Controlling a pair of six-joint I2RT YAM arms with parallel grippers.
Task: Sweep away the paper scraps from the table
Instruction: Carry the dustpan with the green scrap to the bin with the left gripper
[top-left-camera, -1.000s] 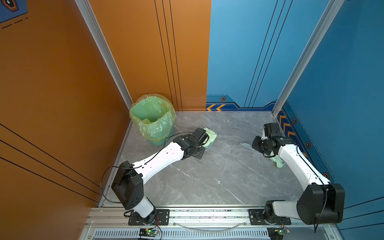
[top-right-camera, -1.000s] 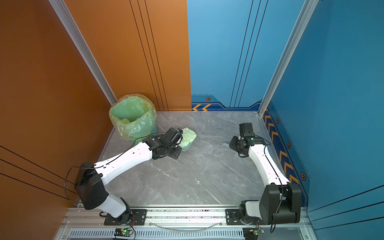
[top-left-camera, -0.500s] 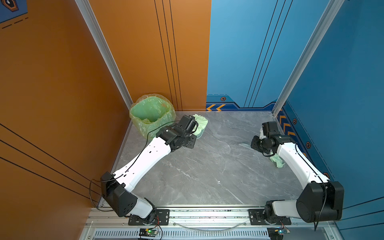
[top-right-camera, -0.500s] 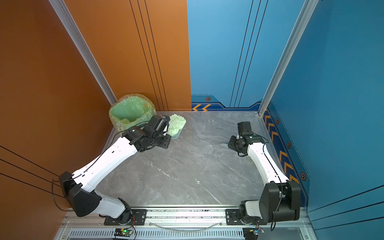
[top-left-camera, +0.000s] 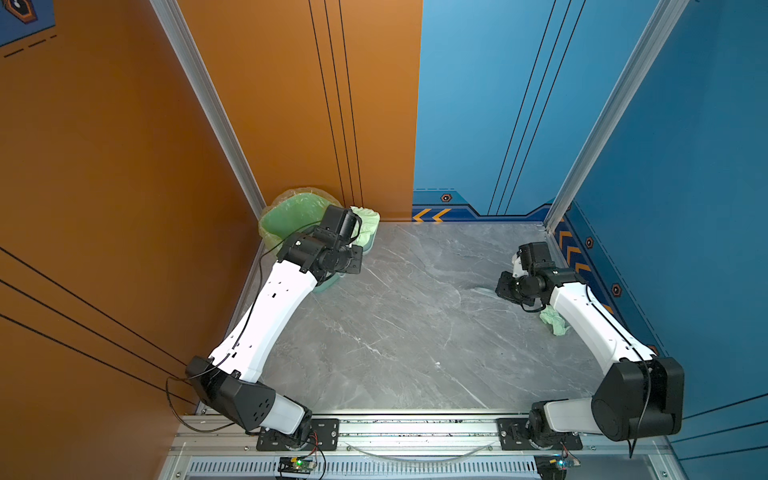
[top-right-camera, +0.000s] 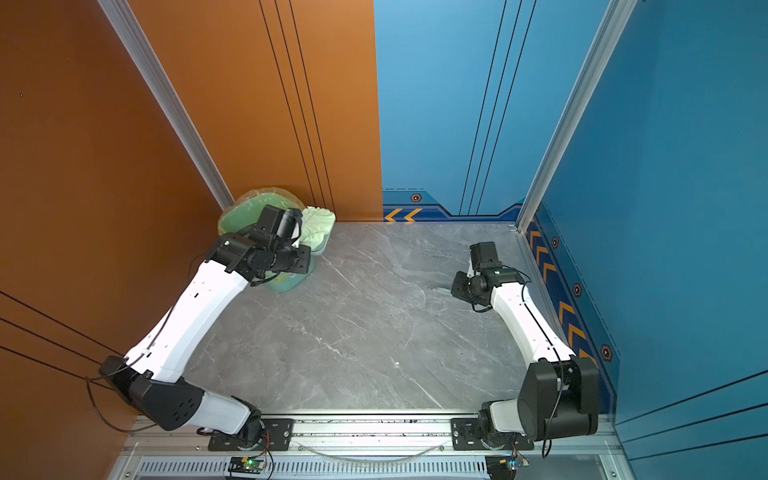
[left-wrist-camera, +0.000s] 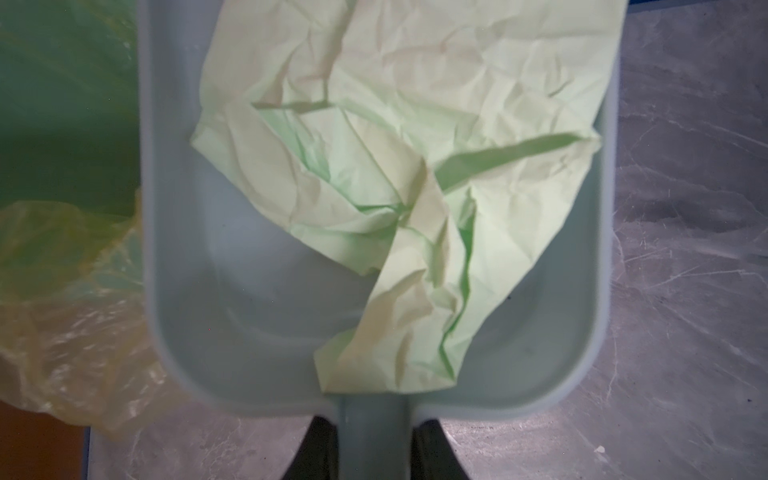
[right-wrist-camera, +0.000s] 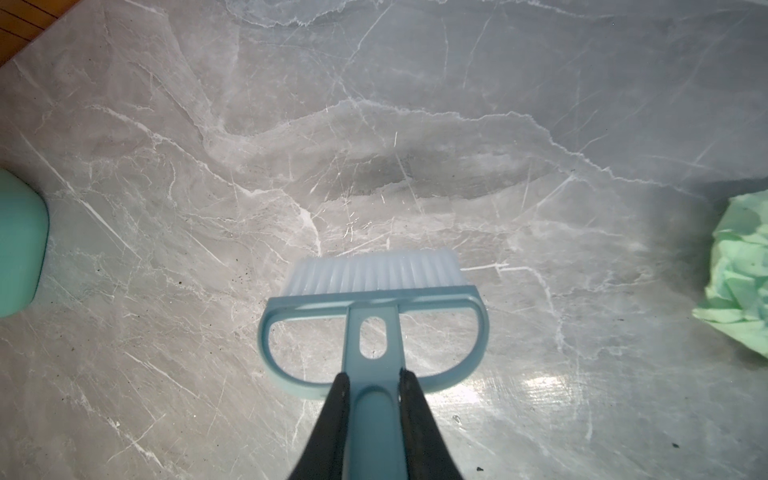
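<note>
My left gripper (left-wrist-camera: 376, 422) is shut on the handle of a pale blue-grey dustpan (left-wrist-camera: 249, 291). A big crumpled pale green paper scrap (left-wrist-camera: 415, 166) lies in it. In both top views the dustpan with its paper (top-left-camera: 366, 224) (top-right-camera: 318, 226) hangs at the back left, right beside the bin's rim. My right gripper (right-wrist-camera: 375, 376) is shut on the handle of a light blue brush (right-wrist-camera: 374, 286), whose white bristles sit low over the table (top-left-camera: 415, 332). Another pale green paper scrap (top-left-camera: 552, 322) (right-wrist-camera: 744, 282) lies on the table beside my right forearm.
A teal bin lined with a yellow-green bag (top-left-camera: 291, 216) (top-right-camera: 245, 216) stands in the back left corner. Its bag (left-wrist-camera: 62, 270) shows next to the dustpan. Orange and blue walls close the table at the left, back and right. An aluminium rail (top-left-camera: 415, 428) runs along the front.
My left arm has carried the dustpan and its green paper from mid-table to the back left, up beside the bin. The right arm and brush have hardly moved.
</note>
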